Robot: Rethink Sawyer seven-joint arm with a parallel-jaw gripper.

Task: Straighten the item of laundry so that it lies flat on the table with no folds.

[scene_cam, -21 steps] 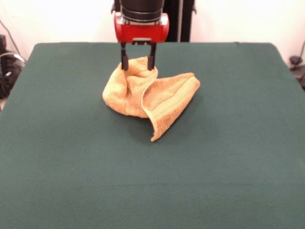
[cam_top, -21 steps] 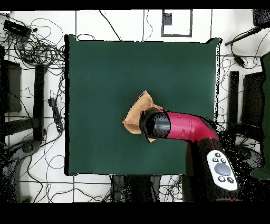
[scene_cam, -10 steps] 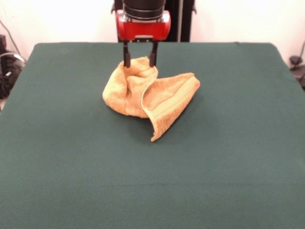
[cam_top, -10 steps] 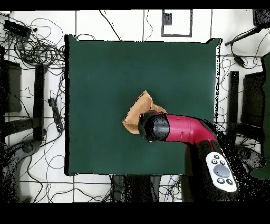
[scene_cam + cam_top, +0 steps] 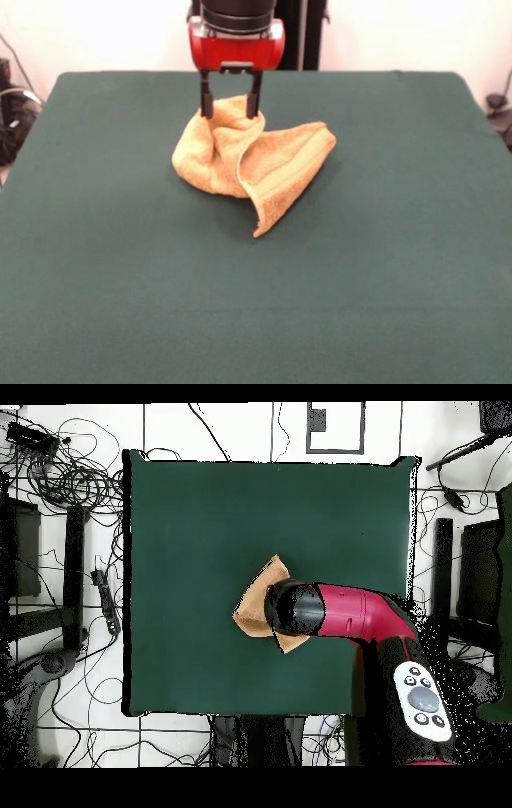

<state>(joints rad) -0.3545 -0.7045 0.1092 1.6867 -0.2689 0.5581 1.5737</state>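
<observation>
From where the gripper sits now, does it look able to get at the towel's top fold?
Probably yes. The gripper is open, its fingers straddling the top fold of the crumpled towel, and nothing else on the table stands in the way.

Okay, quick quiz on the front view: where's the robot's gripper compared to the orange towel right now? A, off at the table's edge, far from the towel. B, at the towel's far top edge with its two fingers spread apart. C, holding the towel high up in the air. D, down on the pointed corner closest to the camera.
B: the gripper stands at the crumpled towel's far top edge, its fingers set apart, while the towel rests on the table.
</observation>
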